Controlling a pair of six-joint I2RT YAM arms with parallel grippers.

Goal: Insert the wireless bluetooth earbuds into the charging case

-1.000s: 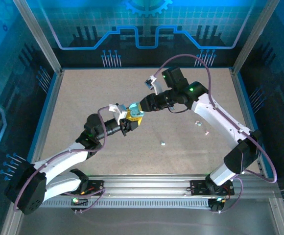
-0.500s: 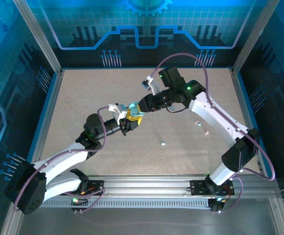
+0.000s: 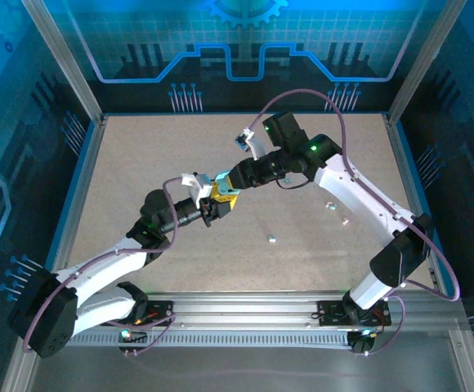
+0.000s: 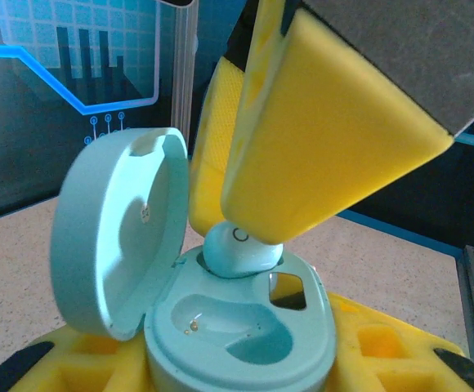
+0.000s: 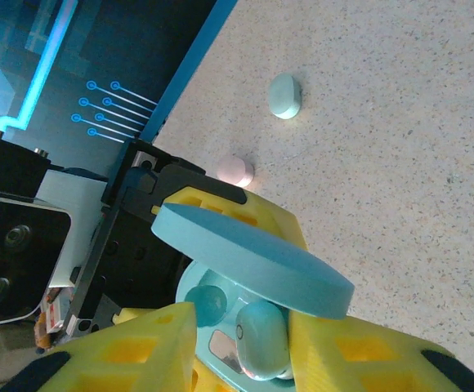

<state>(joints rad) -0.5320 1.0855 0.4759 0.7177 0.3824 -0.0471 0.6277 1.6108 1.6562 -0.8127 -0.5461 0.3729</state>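
The teal charging case (image 4: pixel 245 343) stands with its lid (image 4: pixel 110 237) swung open, and my left gripper (image 4: pixel 237 371) is shut on its base with yellow pads (image 4: pixel 384 351). One teal earbud (image 4: pixel 239 249) sits partly in the rear socket; the front socket is empty. My right gripper (image 5: pixel 241 327) reaches in under the lid (image 5: pixel 253 257), part open around that earbud (image 5: pixel 261 339). From above, both grippers meet mid-table, left gripper (image 3: pixel 214 208), right gripper (image 3: pixel 227 188).
Loose earbuds lie on the speckled table: a teal one (image 5: pixel 284 95) and a pink one (image 5: pixel 236 170) beyond the case, and small pieces (image 3: pixel 270 239), (image 3: pixel 330 206), (image 3: pixel 345 220) right of the grippers. A blue raised rim (image 3: pixel 86 175) borders the table.
The right arm has shifted a little left and toward the case. The left arm and the case have stayed put.
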